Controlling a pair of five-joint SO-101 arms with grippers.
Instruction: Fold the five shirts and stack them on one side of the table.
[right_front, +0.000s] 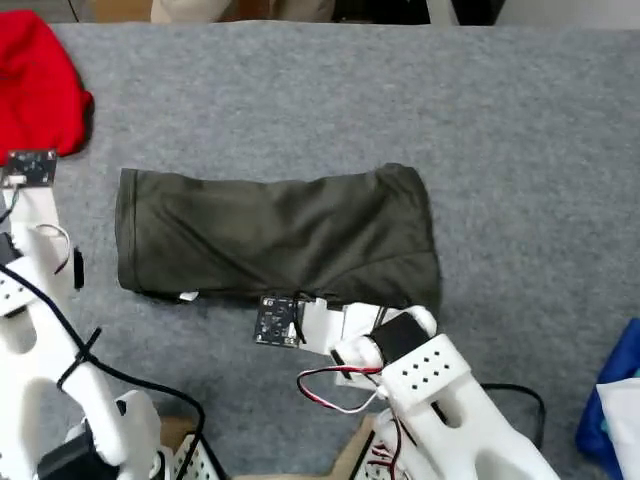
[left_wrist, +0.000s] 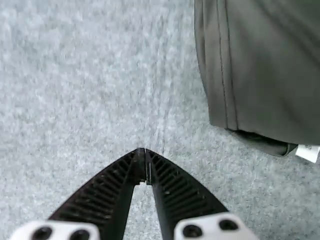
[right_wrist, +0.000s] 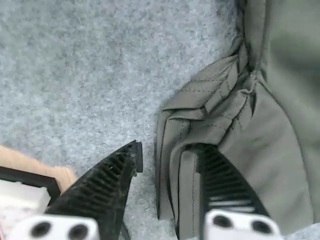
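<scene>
Dark shirt: folded into a long band, mid-table on the grey cloth.
Right gripper: your jaws are spread at the shirt's near edge, with bunched fabric between them. One finger lies over the fabric, the other over bare cloth.
Left gripper: your jaws are pressed together, tips meeting over bare cloth, near the shirt's end.
Red shirt: far corner on the left arm's side, well apart from the dark shirt.
Blue fabric: at the table edge on the right arm's side.
</scene>
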